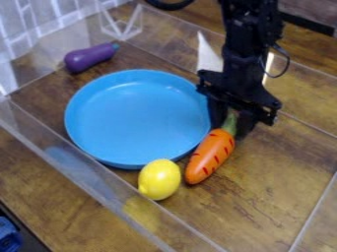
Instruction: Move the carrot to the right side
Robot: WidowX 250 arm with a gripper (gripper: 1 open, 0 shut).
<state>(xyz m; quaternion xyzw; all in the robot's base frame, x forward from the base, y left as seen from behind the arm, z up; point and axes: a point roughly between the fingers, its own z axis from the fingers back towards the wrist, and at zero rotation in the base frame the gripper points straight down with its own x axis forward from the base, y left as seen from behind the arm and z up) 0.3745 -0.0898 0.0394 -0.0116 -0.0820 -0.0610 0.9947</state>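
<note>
— What do you make of the surfaces?

— You've got a wood-grain table [79,212], dark brown with a soft sheen, and clear, glassy plastic walls [93,187].

— And the props?

— The plate [125,123] is smooth blue plastic, slightly glossy. The carrot [207,157], lemon [160,179] and eggplant [90,57] look like smooth plastic too, though it's blurry. The gripper [238,110] is matt black.
</note>
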